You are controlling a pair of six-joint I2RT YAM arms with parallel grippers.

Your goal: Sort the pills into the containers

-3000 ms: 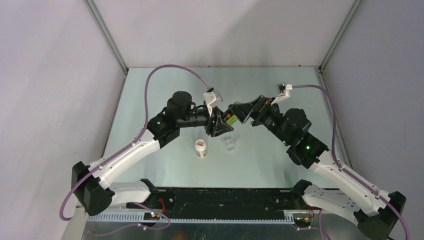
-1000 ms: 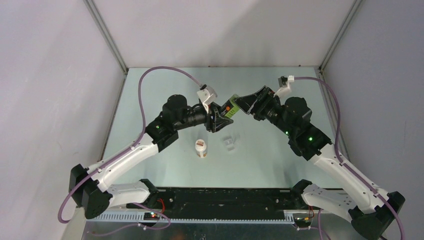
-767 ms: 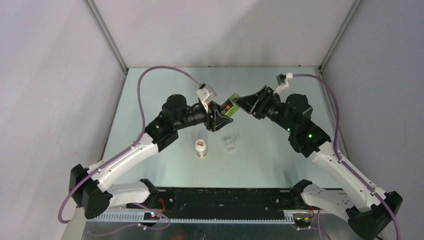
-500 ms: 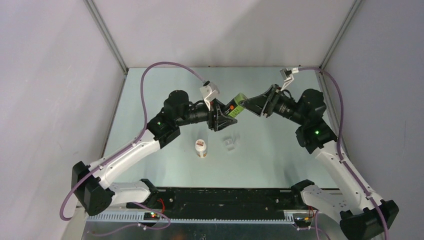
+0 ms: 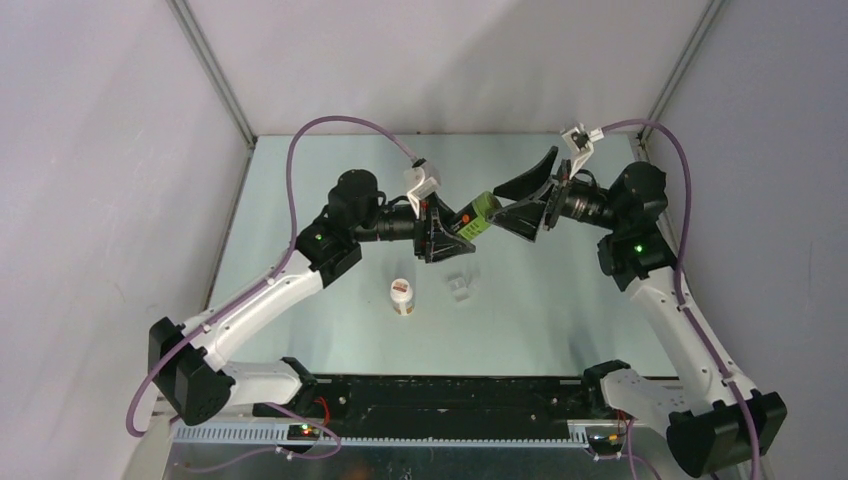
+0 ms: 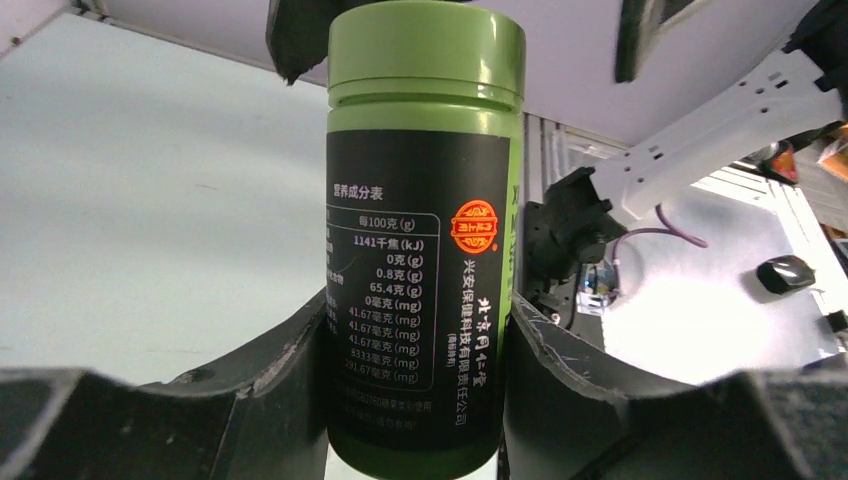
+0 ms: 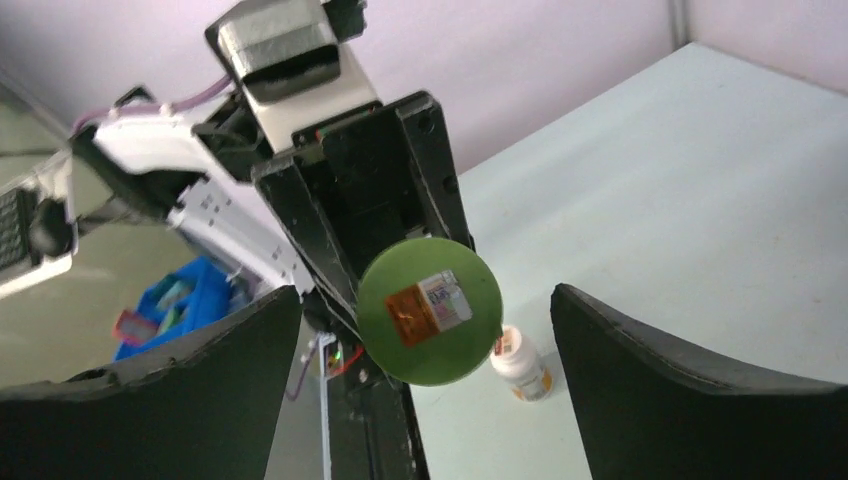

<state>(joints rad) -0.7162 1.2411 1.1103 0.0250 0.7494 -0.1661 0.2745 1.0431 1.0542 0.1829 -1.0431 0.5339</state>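
My left gripper is shut on the body of a green bottle with a black label, held above the table with its lid facing the right arm. In the left wrist view the bottle stands between both fingers. The right gripper is open wide just off the lid, one finger on either side and neither touching it. The containers, a small translucent pill box, lie on the table below the bottle. No pills show.
A small white bottle with an orange band stands on the table left of the pill box, also seen in the right wrist view. Grey walls close the table at the back and both sides.
The right gripper moved a little up and to the right and is open wide. The left gripper kept its hold and swung the bottle a little right.
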